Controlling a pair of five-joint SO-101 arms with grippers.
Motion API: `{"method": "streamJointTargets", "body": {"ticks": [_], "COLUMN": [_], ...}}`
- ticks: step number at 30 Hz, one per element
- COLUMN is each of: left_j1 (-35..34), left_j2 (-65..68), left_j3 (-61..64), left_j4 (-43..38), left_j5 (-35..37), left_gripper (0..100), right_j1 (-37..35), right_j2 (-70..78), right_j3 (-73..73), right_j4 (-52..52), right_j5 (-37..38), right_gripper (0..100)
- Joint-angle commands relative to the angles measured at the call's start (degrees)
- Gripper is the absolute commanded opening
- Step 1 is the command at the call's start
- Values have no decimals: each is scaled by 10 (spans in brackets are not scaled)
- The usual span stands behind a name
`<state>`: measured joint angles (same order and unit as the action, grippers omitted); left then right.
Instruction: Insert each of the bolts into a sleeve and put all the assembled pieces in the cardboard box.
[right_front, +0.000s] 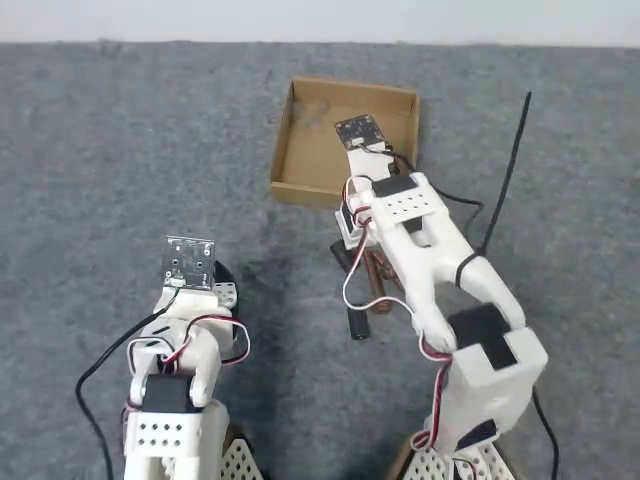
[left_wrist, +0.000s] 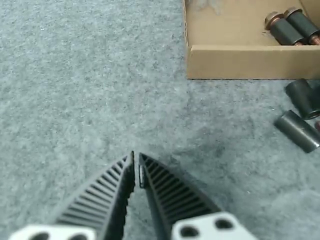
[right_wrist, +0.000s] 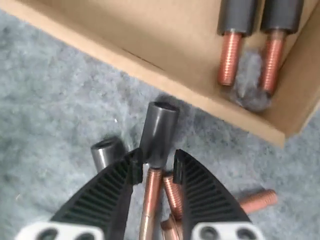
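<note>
You have no readable text, number, label or sign to go by. The walls of the cardboard box (right_front: 305, 190) are plain brown. The small circuit boards (right_front: 189, 262) on the arms' wrists carry only marks too fine to make out.

cardboard box (right_front: 300, 150) just beyond the right pincer (right_front: 363, 229), copper bolts (right_front: 380, 290) and a black sleeve (right_front: 358, 322) just behind it, on grey carpet (right_front: 120, 150)
</note>
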<state>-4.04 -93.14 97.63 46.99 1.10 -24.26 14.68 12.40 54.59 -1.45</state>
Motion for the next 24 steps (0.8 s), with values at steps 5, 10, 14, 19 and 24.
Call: {"method": "streamJointTargets", "body": {"ticks": [5,10,14,19,24], "left_j1": [0,0,0,0,0], "left_j2": [-6,-6,-5,-5,-5], "left_j3": [-7,-7,-7,-7,-7], "left_j4": [-16,-16,-16,-16,-16], "left_j5": [-4,-4,-4,-4,-4], "left_gripper": [12,12,12,12,12], "right_j1": [-6,-6,-4,-2,2], "right_j2": [22,53,76,79,77], "right_j3": [-53,-60,-60,-60,-60], "right_j4": [-9,-11,-29,-29,-28], "right_j5": [-7,-7,-7,-6,-2], "right_gripper": [85,85,85,79,6]}}
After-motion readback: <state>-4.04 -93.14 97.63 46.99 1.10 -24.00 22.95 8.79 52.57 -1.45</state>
